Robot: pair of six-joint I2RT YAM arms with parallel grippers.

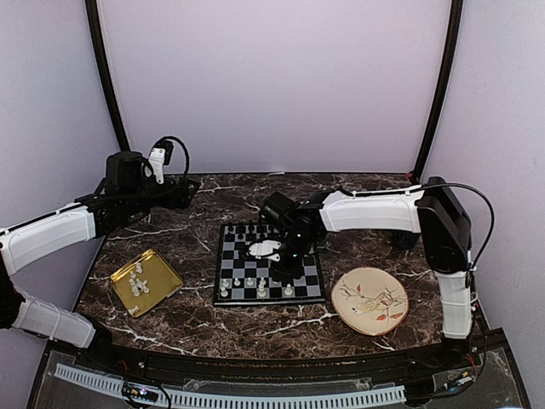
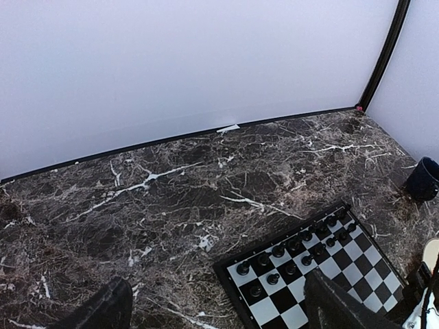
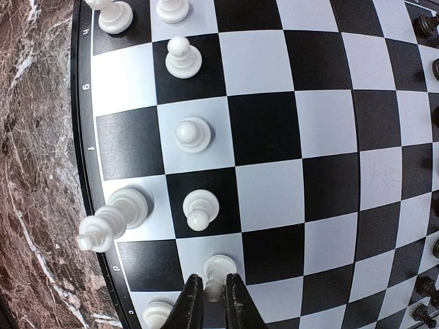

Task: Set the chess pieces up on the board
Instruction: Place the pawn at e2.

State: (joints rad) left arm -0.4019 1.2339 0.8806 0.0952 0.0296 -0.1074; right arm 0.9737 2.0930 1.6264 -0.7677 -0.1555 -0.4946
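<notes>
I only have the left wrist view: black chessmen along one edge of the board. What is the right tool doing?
Observer: The right tool hangs over the board, straddling a white pawn; gripped or released, I cannot tell.
Operator: Other white pieces placed?
Observer: Yes, several white chessmen stand by the board's near edge.
Operator: Any left off the board?
Observer: Loose white pieces sit in a gold tray left of the board.

board [image 2: 363, 264] corner cut off, tray pieces [image 1: 138, 279] indistinct
</notes>
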